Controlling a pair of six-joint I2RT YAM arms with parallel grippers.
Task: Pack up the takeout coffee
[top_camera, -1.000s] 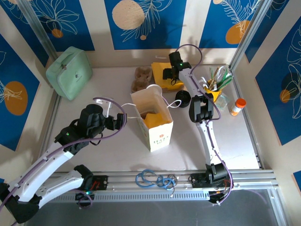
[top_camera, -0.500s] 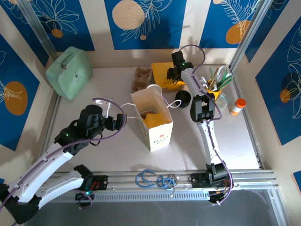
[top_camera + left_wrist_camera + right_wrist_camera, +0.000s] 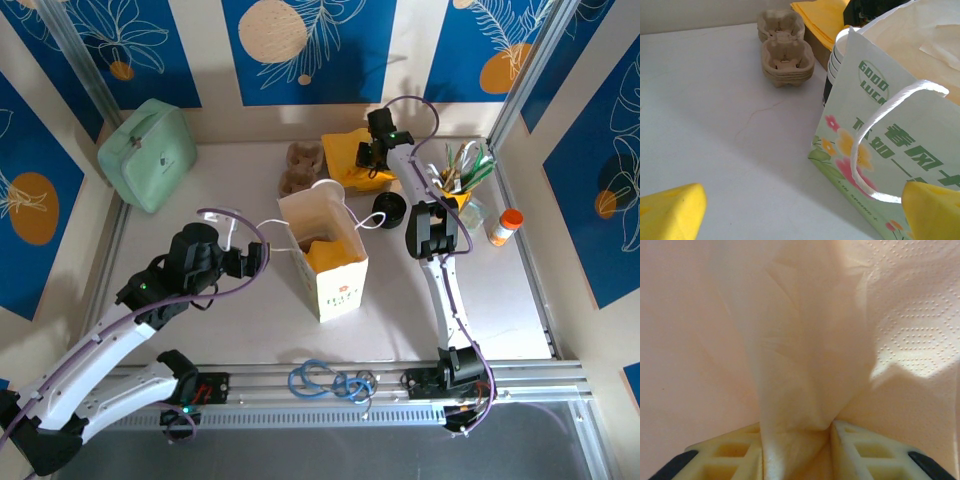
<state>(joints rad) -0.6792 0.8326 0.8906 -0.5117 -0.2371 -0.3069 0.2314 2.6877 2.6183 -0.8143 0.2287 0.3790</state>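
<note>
White counter (image 3: 500, 300), blue leaf-print wall panels (image 3: 330, 45) round 3 sides. The coffee cup (image 3: 388, 208) (black lid, body hard to see) stands just rt of the paper bag (image 3: 335, 255). At the back the right tool (image 3: 796, 440) pinches a napkin (image 3: 800, 350) fold; left tool (image 3: 252, 258) wide open, beside bag.

I see a bag (image 3: 335, 265) mid-table (image 3: 220, 320), cup trays (image 3: 300, 167) behind it, napkins (image 3: 343, 152) right of those (near the far edge), and a case (image 3: 148, 152) in the far left corner.
</note>
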